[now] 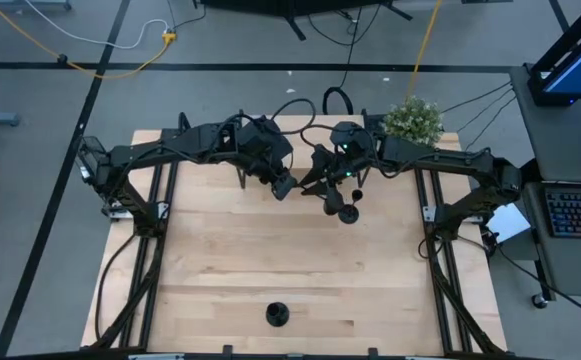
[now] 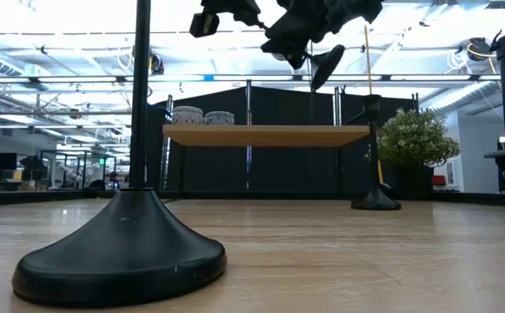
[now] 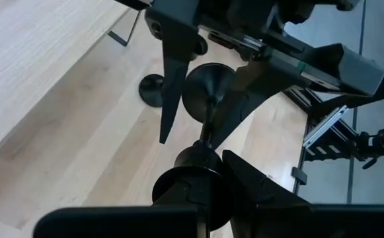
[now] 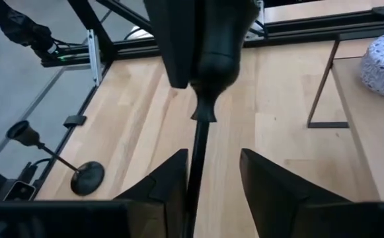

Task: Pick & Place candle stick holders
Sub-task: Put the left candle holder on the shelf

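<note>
A black candle stick holder (image 3: 207, 119) is in the air between my two grippers over the far middle of the table; its round base (image 1: 350, 212) tips toward the near right. My left gripper (image 1: 285, 186) is shut on its cup end. My right gripper (image 4: 215, 175) is open, a finger on either side of the thin stem (image 4: 199, 149). A second holder (image 1: 277, 316) stands on its base near the front edge and fills the low view's foreground (image 2: 122, 252). A third holder (image 2: 374, 198) stands on its base by the shelf leg (image 3: 152, 89). My left gripper holds the holder by its cup end (image 3: 193, 166), pinched between the two fingers; one finger (image 3: 251, 188) shows beside the cup and the cup hides the other. The holder is lifted clear and tilted, with its stem and base reaching away from the fingers toward my right gripper.
A low wooden shelf (image 2: 269, 133) stands across the far side and carries round candle tins (image 2: 202, 115), one of which shows in the right wrist view (image 4: 383, 63). A small green plant (image 1: 413, 120) stands at the far right. Bare wood lies between the arms and the near holder.
</note>
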Tool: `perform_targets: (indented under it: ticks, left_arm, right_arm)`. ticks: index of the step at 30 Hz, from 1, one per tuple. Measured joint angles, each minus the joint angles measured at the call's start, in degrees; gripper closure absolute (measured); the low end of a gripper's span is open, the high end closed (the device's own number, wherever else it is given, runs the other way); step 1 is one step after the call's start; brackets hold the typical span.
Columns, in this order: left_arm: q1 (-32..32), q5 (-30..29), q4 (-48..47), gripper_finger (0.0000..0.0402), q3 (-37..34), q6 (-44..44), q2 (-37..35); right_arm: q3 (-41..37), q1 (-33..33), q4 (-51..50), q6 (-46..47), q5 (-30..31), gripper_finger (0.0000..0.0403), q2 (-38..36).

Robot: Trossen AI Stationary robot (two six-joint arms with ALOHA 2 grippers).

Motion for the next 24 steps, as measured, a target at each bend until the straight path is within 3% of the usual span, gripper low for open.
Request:
perform_targets:
  ticks: [14,20,24]
  left_arm:
    - [-0.21,0.37,-0.65,0.0381,0.0,0.26,0.0]
    - [-0.21,0.24,-0.65,0.0381,0.0,0.15,0.0]
    - [-0.19,-0.14,-0.72,0.0381,0.0,0.14,0.0]
  right_arm:
    - [0.0,0.17,2.81,0.37,-0.08,0.0292,-0.04]
    - [0.0,0.35,4.03,0.31,-0.11,0.0328,-0.06]
    - [0.0,0.35,4.0,0.1,-0.06,0.0373,-0.07]
